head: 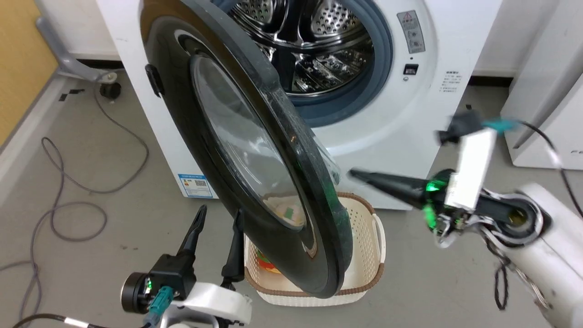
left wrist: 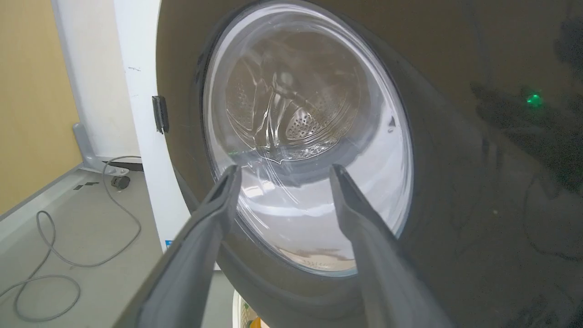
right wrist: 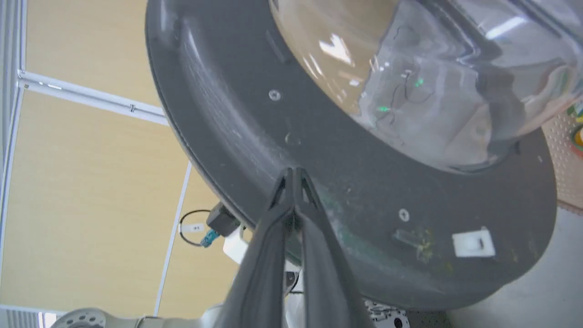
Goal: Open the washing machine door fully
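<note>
The washing machine door (head: 246,150) stands roughly half open in the middle of the head view. It is hinged at its 10 o'clock side, and its free edge hangs at 5 o'clock over a laundry basket (head: 364,246). The drum (head: 309,36) is exposed at 1 o'clock. The step in hand looks like the right gripper's retreat after the outward push. The right gripper (head: 355,173), fingers pressed together, points in from the door's 3 o'clock at its grey inner rim (right wrist: 364,182); whether it touches, I cannot tell. The left gripper (head: 221,213), fingers spread and holding nothing, waits at 7 o'clock facing the glass (left wrist: 309,136). Next, the right tips likely need to withdraw to the right, clear of the door.
</note>
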